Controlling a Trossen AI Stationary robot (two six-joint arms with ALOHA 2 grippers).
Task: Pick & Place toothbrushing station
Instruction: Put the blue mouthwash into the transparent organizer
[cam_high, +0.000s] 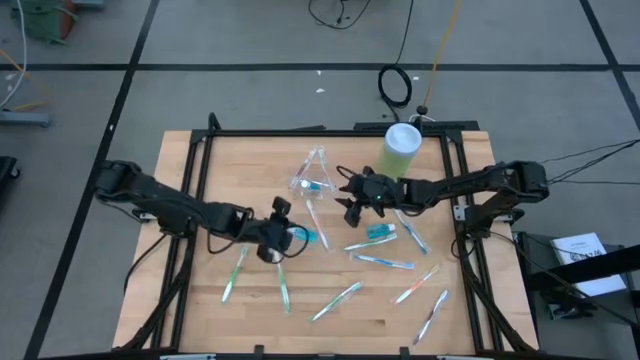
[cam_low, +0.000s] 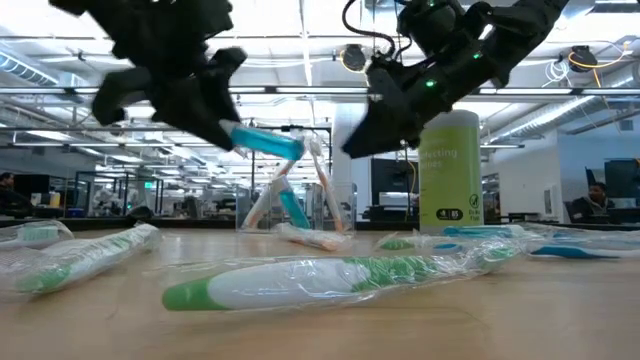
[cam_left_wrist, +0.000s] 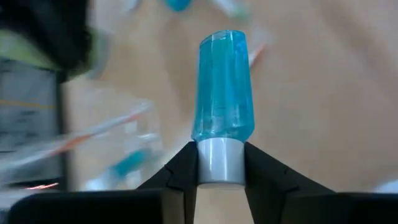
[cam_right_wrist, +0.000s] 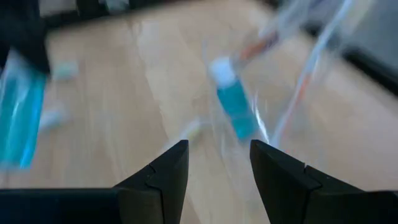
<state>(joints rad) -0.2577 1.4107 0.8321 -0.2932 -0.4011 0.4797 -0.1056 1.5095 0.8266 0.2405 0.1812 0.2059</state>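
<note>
The left end effector (cam_left_wrist: 221, 163) pinches a teal tube (cam_left_wrist: 222, 93) by its white cap, up off the surface (cam_high: 250, 315). The right end effector (cam_right_wrist: 219, 163) is partly open and holds nothing, near the clear container (cam_high: 312, 175). The low view shows the tube lifted.

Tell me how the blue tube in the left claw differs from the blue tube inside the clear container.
The held teal-blue tube is up in the air, pinched at its white cap by the left claw; the other tube sits inside the clear container on the table. The held one lies roughly level in the low view; the contained one leans steeply. Both are small teal-blue tubes with white caps.
</note>
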